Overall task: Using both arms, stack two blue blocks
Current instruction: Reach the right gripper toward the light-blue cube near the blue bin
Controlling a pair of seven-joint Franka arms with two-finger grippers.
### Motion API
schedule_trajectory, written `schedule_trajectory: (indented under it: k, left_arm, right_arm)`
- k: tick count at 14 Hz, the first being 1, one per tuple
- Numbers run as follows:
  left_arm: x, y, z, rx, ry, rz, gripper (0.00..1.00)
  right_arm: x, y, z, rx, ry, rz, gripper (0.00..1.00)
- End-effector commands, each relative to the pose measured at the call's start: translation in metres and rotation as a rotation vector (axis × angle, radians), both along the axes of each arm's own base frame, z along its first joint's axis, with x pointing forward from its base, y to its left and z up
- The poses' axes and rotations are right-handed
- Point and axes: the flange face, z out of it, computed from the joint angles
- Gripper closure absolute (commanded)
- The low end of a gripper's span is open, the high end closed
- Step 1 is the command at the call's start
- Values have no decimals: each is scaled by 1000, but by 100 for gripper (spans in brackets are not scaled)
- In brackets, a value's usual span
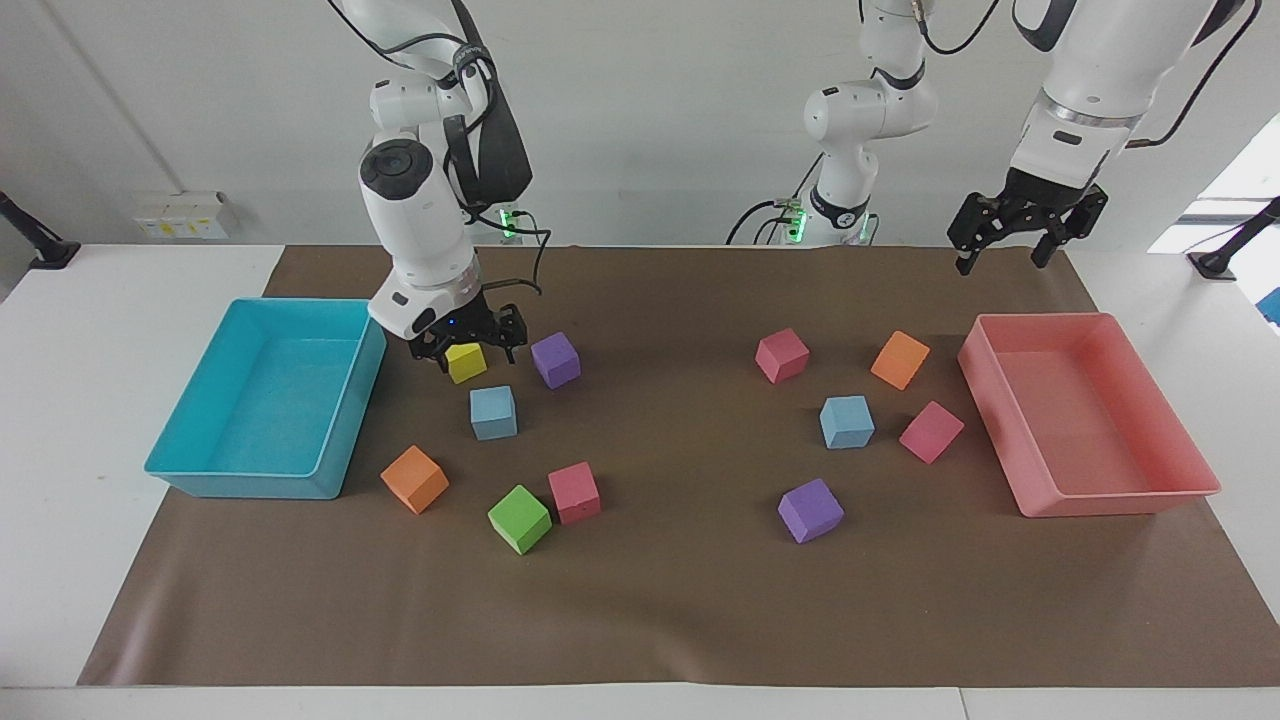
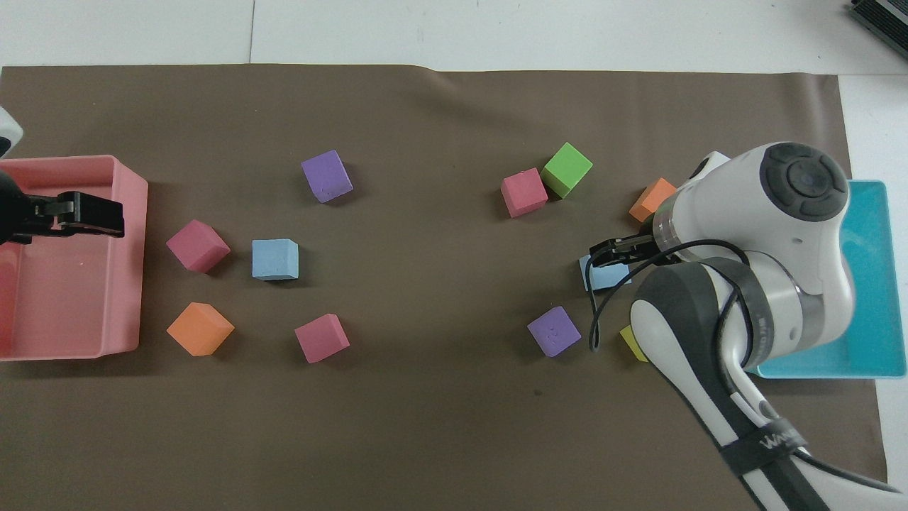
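The right claw (image 1: 468, 352) hangs low with its fingers spread wide and nothing between them. In the facing view it is over the yellow cube (image 1: 466, 362); the overhead view shows its tips over the nearer blue block (image 2: 601, 273). That blue block (image 1: 493, 413) rests on the brown mat (image 1: 660, 600) toward the right arm's end of the tabletop, beside the turquoise tray (image 1: 200, 470), with the purple cube (image 1: 555, 360) close by and nearer to the robots. Farther from the robots than that block lie an orange cube (image 1: 414, 479), a green cube (image 1: 519, 519) and a pink cube (image 1: 574, 492), the last two just beside each other.

The left claw (image 1: 1003, 250) waits in the air, fingers open and empty, over the pink tray (image 1: 1120, 500) at the left arm's end of the tabletop. The second blue block (image 1: 846, 421) sits on the mat toward that end, between a pink cube (image 1: 781, 355) nearer the robots and a purple cube (image 1: 810, 510) farther out, with another pink cube (image 1: 930, 431) beside it and an orange cube (image 1: 899, 359) near the tray. The two blue blocks lie well apart.
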Motion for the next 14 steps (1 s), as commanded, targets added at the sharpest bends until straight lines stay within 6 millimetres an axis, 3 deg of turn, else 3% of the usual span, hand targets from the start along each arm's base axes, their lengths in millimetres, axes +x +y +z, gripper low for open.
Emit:
schedule_trajectory:
  k: [1, 8, 12, 14]
  left_arm:
    - [-4, 4, 3, -12, 9, 1, 0]
    - [-4, 3, 3, -12, 9, -1, 0]
    - [-3, 4, 3, -12, 10, 1, 0]
    - [-4, 4, 3, -12, 9, 1, 0]
  right_arm:
    - [8, 0, -28, 20, -14, 29, 0]
    - [4, -9, -103, 18, 0, 51, 0]
    - [-1, -11, -125, 12, 11, 70, 0]
    - [1, -17, -126, 14, -5, 67, 0]
